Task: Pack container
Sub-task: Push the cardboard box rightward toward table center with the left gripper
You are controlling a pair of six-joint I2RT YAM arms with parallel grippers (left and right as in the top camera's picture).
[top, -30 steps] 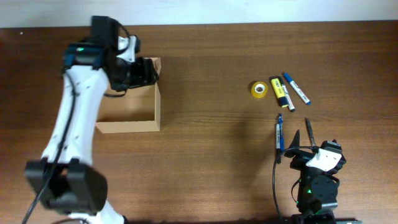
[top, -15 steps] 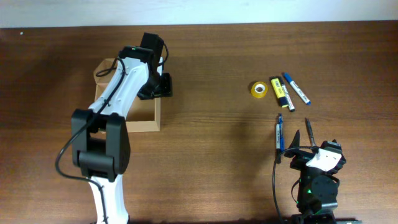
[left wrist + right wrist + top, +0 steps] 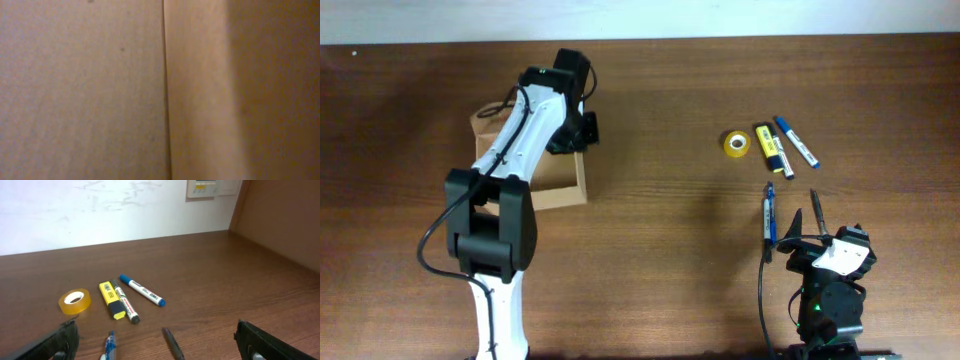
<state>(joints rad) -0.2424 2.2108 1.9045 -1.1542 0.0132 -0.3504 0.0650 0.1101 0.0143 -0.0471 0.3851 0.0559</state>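
Left gripper (image 3: pixel 575 130) sits at the right wall of the cardboard box (image 3: pixel 560 196), on the table's left side, likely steadying it; its jaw state I cannot tell. Right gripper (image 3: pixel 825 240) rests spread beside a blue pen (image 3: pixel 770 215)

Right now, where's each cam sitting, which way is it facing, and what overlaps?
Overhead: above the table, looking straight down; both arms, container.
Left wrist: close up on the container's cardboard; no fingers visible.
Right wrist: low over the table, facing the wall; open right gripper at bottom edge.
Shared: overhead and right wrist both show tape roll, yellow highlighter.
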